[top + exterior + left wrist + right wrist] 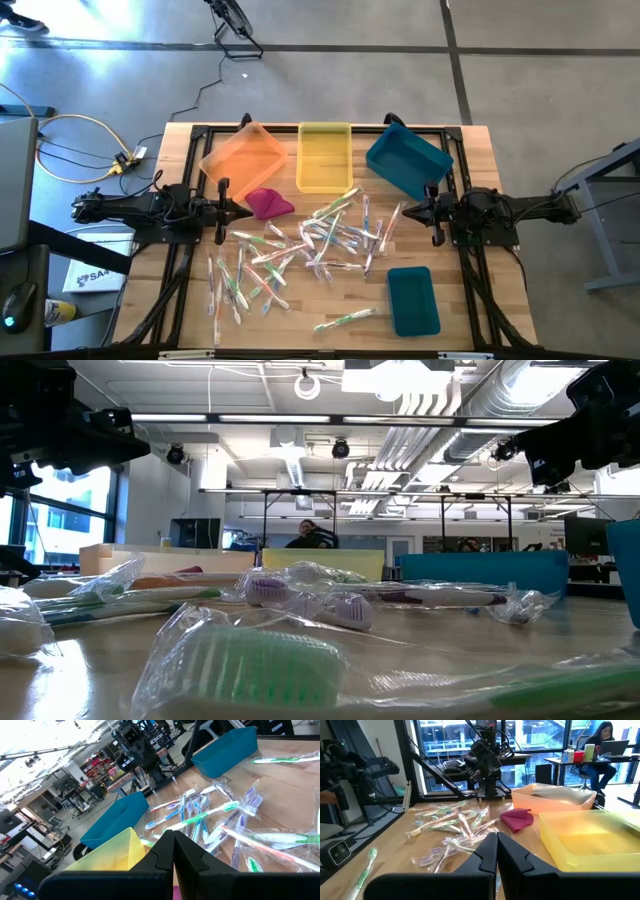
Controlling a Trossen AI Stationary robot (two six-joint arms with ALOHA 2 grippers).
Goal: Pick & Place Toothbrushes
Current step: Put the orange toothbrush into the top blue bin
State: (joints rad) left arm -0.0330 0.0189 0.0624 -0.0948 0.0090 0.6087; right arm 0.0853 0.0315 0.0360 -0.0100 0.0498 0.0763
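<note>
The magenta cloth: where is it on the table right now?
In the high view the magenta cloth lies on the table's left half, just below the orange bin and beside the shut left gripper, up-left of the toothbrushes.

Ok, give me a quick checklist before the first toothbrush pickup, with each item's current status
1. Toothbrushes within reach, scattered mid-table: ok.
2. Left end effector open for a grasp: not ok, shut.
3. Right end effector open: not ok, shut.
4. Orange bin, yellow bin and far teal bin free to receive: ok, nothing seen inside.
5. Magenta cloth clear of the left arm's path: not ok, right beside that end effector.
6. Toothbrush wrappers intact: cannot tell.
</note>
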